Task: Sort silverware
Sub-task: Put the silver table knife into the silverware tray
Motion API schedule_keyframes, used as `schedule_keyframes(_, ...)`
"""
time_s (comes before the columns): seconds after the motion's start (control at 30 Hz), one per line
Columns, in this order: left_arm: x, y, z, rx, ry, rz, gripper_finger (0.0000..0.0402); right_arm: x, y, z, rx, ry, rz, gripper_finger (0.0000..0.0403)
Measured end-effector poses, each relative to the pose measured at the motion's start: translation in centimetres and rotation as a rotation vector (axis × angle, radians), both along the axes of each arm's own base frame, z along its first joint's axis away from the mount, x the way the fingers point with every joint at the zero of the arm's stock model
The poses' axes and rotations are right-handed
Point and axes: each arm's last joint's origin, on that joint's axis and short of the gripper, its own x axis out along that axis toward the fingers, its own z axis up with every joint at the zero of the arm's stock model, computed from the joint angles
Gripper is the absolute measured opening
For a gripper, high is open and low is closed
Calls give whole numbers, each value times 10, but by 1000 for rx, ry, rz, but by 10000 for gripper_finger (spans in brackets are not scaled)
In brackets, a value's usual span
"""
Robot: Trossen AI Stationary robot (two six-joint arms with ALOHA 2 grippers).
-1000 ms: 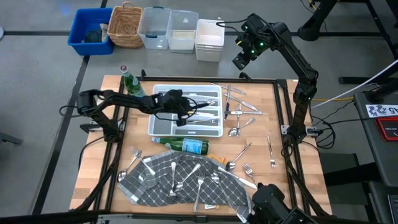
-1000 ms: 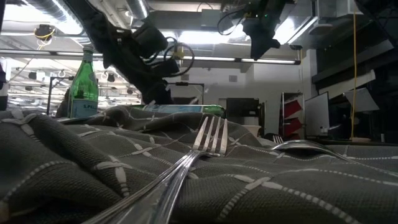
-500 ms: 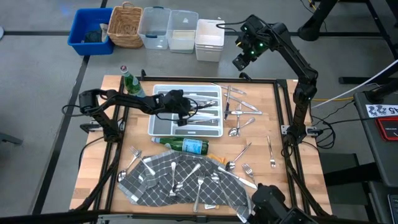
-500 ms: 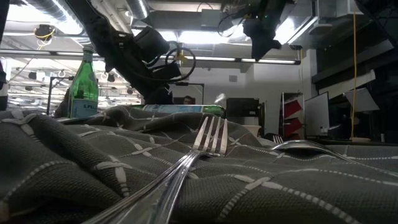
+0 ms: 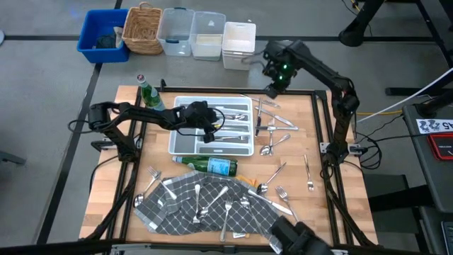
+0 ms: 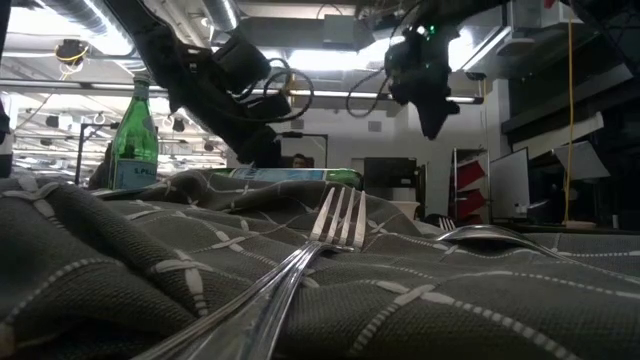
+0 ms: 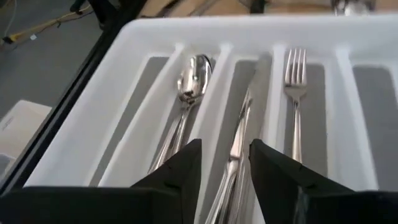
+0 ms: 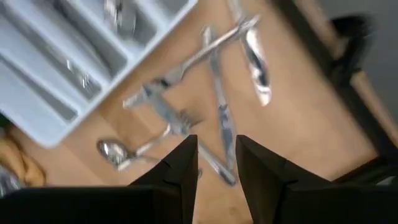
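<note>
Wooden table (image 5: 322,205) holds grey cloth (image 5: 205,205).

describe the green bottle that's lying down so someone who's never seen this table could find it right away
Start at the white tray in the middle of the wooden table. Just past the tray's near edge, before the gray checked cloth, lies the green bottle. Unlike the other green bottle, which stands upright at the table's far left corner, this one lies on its side.

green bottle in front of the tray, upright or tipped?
Tipped. The green bottle lies on its side on the table, along the white tray's near edge. A second bottle stands upright at the tray's far left corner.
</note>
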Motion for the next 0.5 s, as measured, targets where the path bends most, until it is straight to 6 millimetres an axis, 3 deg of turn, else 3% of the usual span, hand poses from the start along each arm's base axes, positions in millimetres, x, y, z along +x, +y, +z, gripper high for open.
schedule_keyframes(0.27,-5,-1,19,-44,-91,51,123,12,32,-59,137,159,186,113)
schedule_keyframes(0.5,-5,-2,21,-46,-96,53,123,18,58,-114,86,289,274,113)
